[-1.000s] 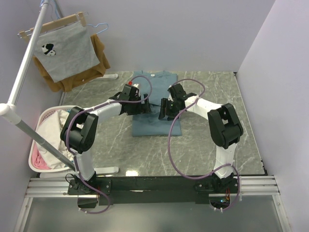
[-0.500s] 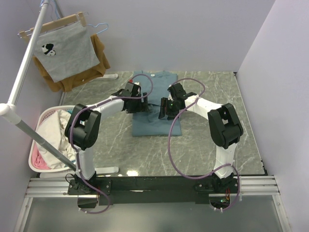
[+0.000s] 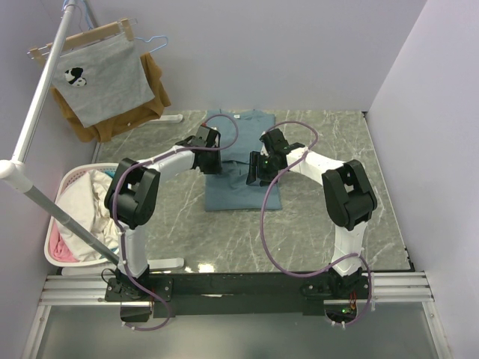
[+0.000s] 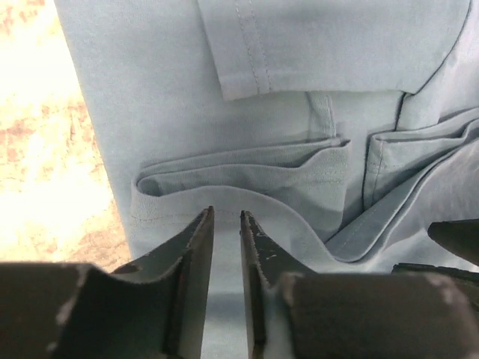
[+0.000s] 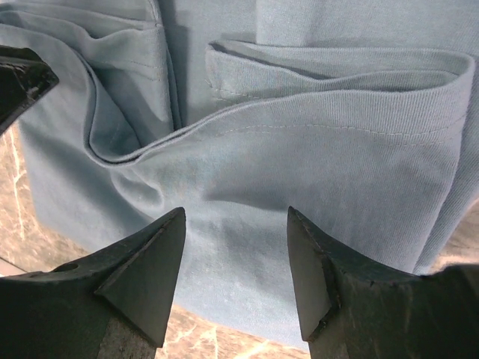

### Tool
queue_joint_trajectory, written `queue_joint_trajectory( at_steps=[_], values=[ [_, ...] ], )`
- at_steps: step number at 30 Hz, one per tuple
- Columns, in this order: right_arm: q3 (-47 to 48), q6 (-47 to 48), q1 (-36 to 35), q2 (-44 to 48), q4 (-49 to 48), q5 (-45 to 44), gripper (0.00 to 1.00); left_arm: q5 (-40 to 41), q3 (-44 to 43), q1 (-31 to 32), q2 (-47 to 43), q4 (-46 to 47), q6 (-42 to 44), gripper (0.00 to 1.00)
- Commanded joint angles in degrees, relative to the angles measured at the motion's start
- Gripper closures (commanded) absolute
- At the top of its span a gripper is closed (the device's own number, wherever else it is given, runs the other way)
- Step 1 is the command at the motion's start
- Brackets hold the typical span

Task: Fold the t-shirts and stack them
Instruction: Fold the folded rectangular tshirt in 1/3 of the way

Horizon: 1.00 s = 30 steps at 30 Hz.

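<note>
Change since the earlier frame: the left arm's elbow has swung inward toward the cloth, and the left gripper (image 4: 224, 224) has drawn its jaws from wide apart to a thin slit. The right arm has not shifted.

Left gripper: it is poised low over the left margin of the t-shirt (image 3: 238, 193). A doubled fold of cloth (image 4: 247, 176) lies just ahead of its fingertips, and bare table (image 4: 37, 149) shows to their left. It cannot be told whether fabric is pinched in the slit.

Right gripper (image 5: 236, 224): the jaws stand well apart and hold nothing. Smooth teal cloth lies beneath and between them, with a folded band just beyond the tips.

T-shirt: it lies on the marble table (image 3: 187, 224), partly folded, under both grippers. Its neck end extends beyond them toward the back wall.
</note>
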<state>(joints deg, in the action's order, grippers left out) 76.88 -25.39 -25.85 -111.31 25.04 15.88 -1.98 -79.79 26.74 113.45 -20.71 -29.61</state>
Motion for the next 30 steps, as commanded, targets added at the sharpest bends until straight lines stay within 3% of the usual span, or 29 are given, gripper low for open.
queue_joint_trajectory(
  at_steps=[1,2,3,5,6,8,15,20,28,30],
  values=[
    [2.1,1.2,0.2,2.0,0.2,-0.9,0.37,1.2,-3.4,0.2,1.2,-1.1,0.3,0.72],
    [2.0,1.3,0.2,2.0,0.1,-0.9,0.37,1.4,-3.4,0.2,1.2,-1.3,0.4,0.65],
    [2.0,1.3,0.2,2.1,0.2,-0.9,0.37,1.8,-3.4,0.3,1.0,-1.4,0.2,0.47],
    [2.0,1.4,0.1,2.0,0.2,-0.9,0.37,1.9,-3.0,0.2,0.5,-1.4,0.2,0.46],
    [2.1,1.4,0.2,1.8,0.3,-0.9,0.37,5.1,-3.0,0.2,0.1,-1.7,0.1,0.36],
    [2.2,1.5,0.2,1.7,0.2,-0.7,0.37,6.8,-3.1,0.2,0.0,-2.6,0.0,0.33],
    [2.2,1.7,0.2,1.4,0.5,-0.7,0.37,9.0,-4.3,0.1,1.2,-3.4,0.1,0.41],
    [2.2,1.7,0.2,1.4,0.5,-0.9,0.37,9.6,-5.2,0.1,2.7,-4.5,0.4,0.56],
    [2.7,1.8,0.2,0.9,0.8,-0.8,0.37,10.5,-6.5,-0.1,5.0,-5.8,1.0,0.62],
    [2.6,1.9,0.2,0.9,0.8,-1.0,0.37,10.3,-6.8,-0.1,5.5,-5.9,1.0,0.70]
  ],
)
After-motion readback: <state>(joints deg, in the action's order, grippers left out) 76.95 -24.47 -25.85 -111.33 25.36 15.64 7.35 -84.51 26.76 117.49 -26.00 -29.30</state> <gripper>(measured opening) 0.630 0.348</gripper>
